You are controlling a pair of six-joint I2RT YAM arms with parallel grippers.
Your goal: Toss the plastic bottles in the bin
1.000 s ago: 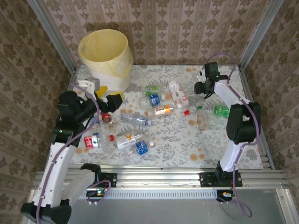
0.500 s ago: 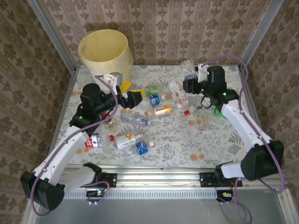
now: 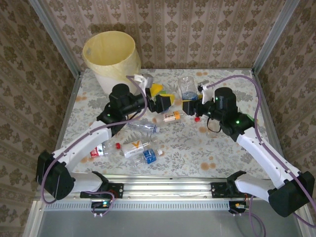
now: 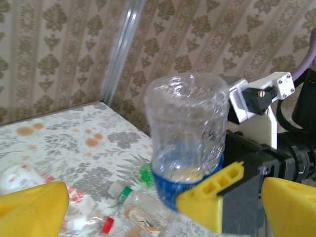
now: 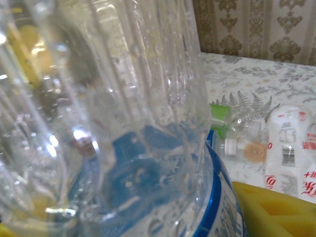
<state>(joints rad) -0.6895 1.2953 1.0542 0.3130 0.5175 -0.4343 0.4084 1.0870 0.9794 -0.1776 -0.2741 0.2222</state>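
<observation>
My right gripper is shut on a clear plastic bottle with a blue label, holding it upright above the middle of the table. That bottle takes up most of the right wrist view, with one yellow finger beside it. My left gripper is open, its yellow fingers just left of the bottle and apart from it. In the left wrist view the bottle stands ahead between my wide-open fingers. The pale-yellow bin stands at the far left corner. More plastic bottles lie on the table.
An orange-labelled bottle, a blue one and a red-labelled one lie on the flowered table. Red caps are on some bottles. A white bottle with red print lies below the held one. Patterned walls enclose three sides.
Both arms have swung in toward the table's middle. The right gripper carried the blue-labelled bottle leftward, and the open left gripper moved right from the bin to meet it.
</observation>
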